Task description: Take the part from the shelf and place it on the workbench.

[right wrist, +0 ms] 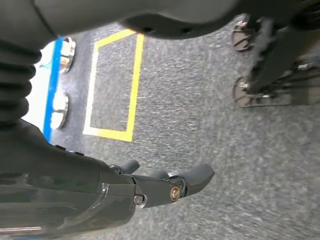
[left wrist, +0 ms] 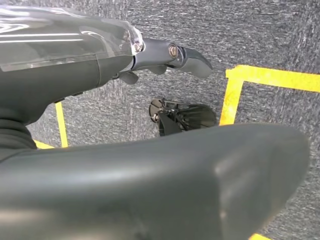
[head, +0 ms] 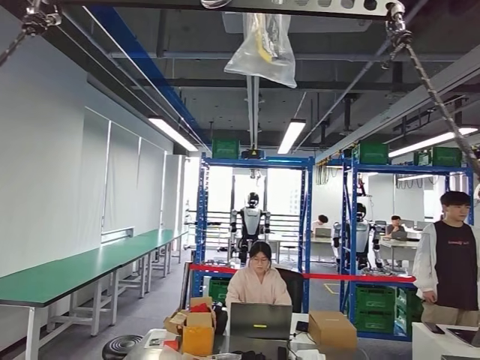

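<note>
Ahead stand two blue shelf racks, one in the middle (head: 255, 161) and one to the right (head: 407, 169), carrying green bins (head: 370, 154) on top and low down (head: 373, 300). I cannot make out any single part on them from here. A long green workbench (head: 85, 266) runs along the left wall. My left hand (left wrist: 162, 52) hangs over grey carpet, fingers stretched out straight, thumb apart, holding nothing. My right hand (right wrist: 158, 187) hangs the same way above the floor, fingers extended and empty.
A person sits at a laptop (head: 260, 321) on a desk straight ahead, with cardboard boxes (head: 331, 326) on it. Another person (head: 450, 255) stands at the right. Red tape (head: 340, 276) spans the racks. Other humanoid robots (head: 249, 221) stand behind. Yellow floor lines (right wrist: 132, 90) mark the carpet.
</note>
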You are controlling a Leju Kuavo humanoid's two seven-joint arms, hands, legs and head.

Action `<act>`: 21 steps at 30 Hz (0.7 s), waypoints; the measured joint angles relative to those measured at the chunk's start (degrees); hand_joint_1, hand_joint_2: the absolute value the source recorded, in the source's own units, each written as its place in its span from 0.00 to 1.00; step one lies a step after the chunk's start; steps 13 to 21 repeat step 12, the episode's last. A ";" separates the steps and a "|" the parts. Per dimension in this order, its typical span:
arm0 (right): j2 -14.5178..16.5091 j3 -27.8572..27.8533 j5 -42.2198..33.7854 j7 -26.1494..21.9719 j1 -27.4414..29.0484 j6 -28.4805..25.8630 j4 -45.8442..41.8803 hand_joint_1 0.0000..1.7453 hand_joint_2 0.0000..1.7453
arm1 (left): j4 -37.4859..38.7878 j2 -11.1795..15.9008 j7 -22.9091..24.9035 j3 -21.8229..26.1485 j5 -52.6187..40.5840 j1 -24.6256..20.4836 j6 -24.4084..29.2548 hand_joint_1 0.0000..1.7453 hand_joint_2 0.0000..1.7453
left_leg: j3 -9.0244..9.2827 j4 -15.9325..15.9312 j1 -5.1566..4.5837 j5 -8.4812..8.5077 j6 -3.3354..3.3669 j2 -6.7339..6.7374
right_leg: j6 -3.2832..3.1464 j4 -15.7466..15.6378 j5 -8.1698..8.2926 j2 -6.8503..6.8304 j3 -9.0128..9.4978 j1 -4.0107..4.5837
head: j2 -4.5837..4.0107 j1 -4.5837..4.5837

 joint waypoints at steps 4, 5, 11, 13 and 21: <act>0.01 -0.79 -0.21 -0.09 -0.06 -0.02 -0.01 0.00 0.00 | 0.00 -0.01 -0.03 0.00 -0.07 -0.01 0.11 0.00 1.00 | -0.37 0.05 0.05 0.16 -0.40 -0.01 | -0.49 0.07 -0.08 0.05 -0.39 0.23 | 0.00 0.02; 0.01 -0.92 -0.23 -0.09 -0.04 -0.02 -0.01 0.00 0.25 | 0.00 -0.01 -0.03 0.00 -0.07 -0.02 0.14 0.00 1.00 | -0.41 0.03 0.13 0.20 -0.48 -0.01 | -0.56 0.11 -0.07 0.05 -0.44 0.30 | 0.00 0.02; -0.13 -1.38 -0.15 -0.56 -0.02 0.64 -0.01 0.00 1.00 | 0.00 -0.10 0.10 -0.02 -0.11 -0.03 0.23 0.00 1.00 | -0.52 0.00 0.31 0.41 -0.92 -0.01 | -0.92 0.24 0.05 0.06 -0.60 0.44 | 0.00 0.02; -0.15 -1.45 -0.12 -0.64 -0.02 0.72 -0.01 0.00 1.00 | 0.00 -0.12 0.14 -0.03 -0.12 -0.03 0.25 0.00 1.00 | -0.52 0.00 0.31 0.42 -0.94 -0.01 | -0.96 0.24 0.07 0.06 -0.61 0.45 | 0.00 0.02; -0.15 -1.45 -0.12 -0.64 -0.02 0.72 -0.01 0.00 1.00 | 0.00 -0.12 0.14 -0.03 -0.12 -0.03 0.25 0.00 1.00 | -0.52 0.00 0.31 0.42 -0.94 -0.01 | -0.96 0.24 0.07 0.06 -0.61 0.45 | 0.00 0.02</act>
